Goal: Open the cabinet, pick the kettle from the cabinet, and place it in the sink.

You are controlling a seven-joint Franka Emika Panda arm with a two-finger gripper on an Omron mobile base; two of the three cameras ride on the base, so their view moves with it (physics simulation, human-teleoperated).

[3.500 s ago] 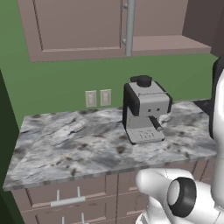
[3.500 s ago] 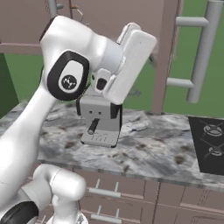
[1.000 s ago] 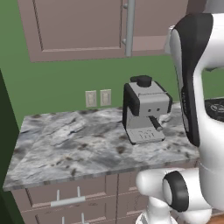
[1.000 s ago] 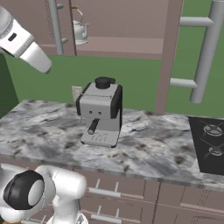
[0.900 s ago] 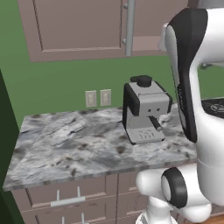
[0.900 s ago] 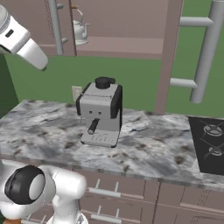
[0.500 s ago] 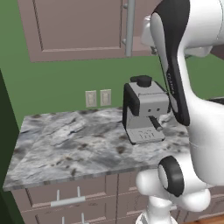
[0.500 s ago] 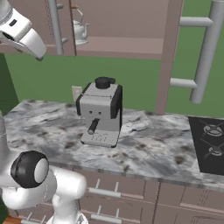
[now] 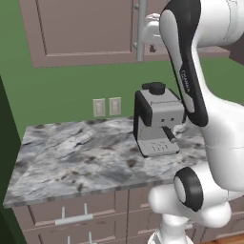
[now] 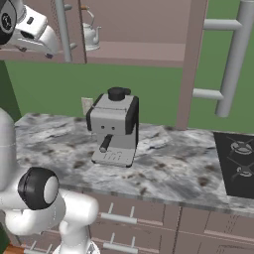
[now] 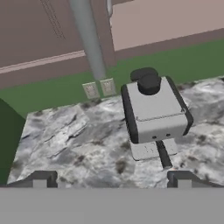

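Cabinet (image 10: 144, 34): right door swung open, left door shut, so you have step one done; pick and sink drop remain. Kettle (image 10: 91, 32): small, squat, silvery-grey, thin arched handle, upright on the cabinet shelf near its left edge, just beside the left door's handle (image 10: 63, 30). Gripper (image 11: 112, 178): jaws spread wide, holding nothing, above the worktop (image 9: 76, 157), looking down at the coffee machine (image 11: 153, 109).

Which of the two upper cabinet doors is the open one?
The right door is open: it is swung out edge-on toward the room, exposing the shelf where the kettle sits. The left door is shut flat, above the bare stretch of counter.
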